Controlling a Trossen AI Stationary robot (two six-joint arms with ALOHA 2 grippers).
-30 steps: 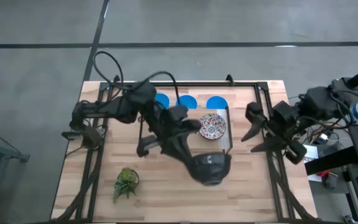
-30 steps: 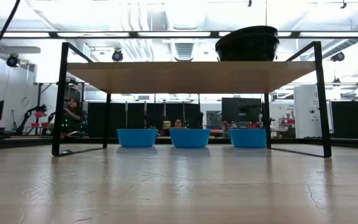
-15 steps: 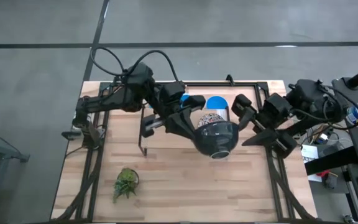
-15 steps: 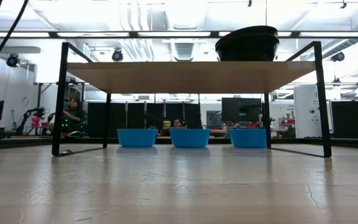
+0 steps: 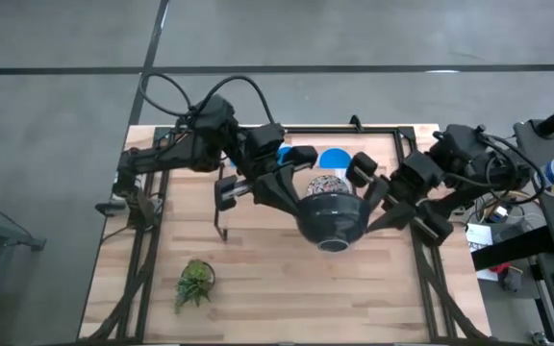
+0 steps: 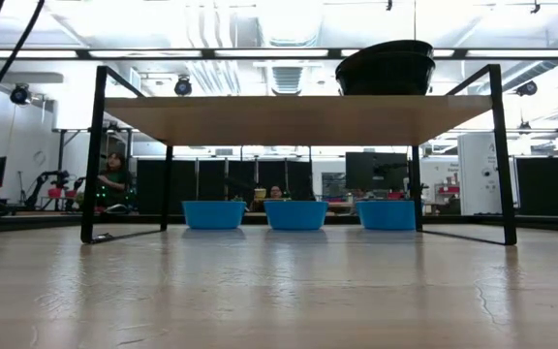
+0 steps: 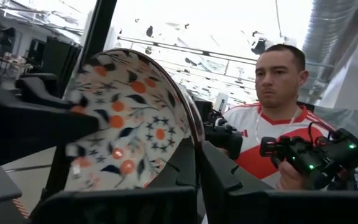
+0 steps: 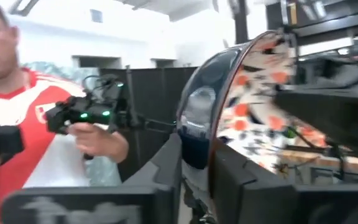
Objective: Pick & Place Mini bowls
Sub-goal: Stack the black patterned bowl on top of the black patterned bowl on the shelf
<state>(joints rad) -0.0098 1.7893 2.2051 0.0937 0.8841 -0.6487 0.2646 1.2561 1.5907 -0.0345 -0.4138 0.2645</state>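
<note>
"When the scene is taken from above, where is the bowl?"
"It hangs in the air over the bench [image 5: 258,279], in front of a black rack [image 5: 383,128]. The left claw [image 5: 301,197] is clenched on the rim of a patterned bowl [image 5: 330,221] that is dark on the outside. The right claw [image 5: 368,197] is just beside the bowl's other side. A second bowl [image 5: 327,183] lies on the rack, with blue bowls [image 5: 333,159] behind it and a plant [image 5: 195,282] well apart."
"And from bench height?"
"Neither claw shows. Three blue bowls [image 6: 295,214] stand in a row under the shelf [image 6: 289,118], and the second bowl [image 6: 386,68], dark from the side, sits on top."
"The left wrist view?"
"The left claw [image 7: 197,168] pinches the patterned bowl [image 7: 129,124] by its rim, tipped on edge with the ornament showing. Beyond it a person [image 7: 272,130] in a red and white shirt holds controllers."
"The right wrist view?"
"The patterned bowl [image 8: 253,106] fills the space at the right claw [image 8: 197,174]. Whether that claw grips it, I cannot tell."
"What could go wrong?"
"This looks like a hand-over. If the left claw lets go before the right has a firm hold, the bowl would drop onto the bench or onto the second bowl. A thin grip on the rim could also let the tilted, glossy bowl swing or slip. If the two arms pull against each other, they could twist it free"
</note>
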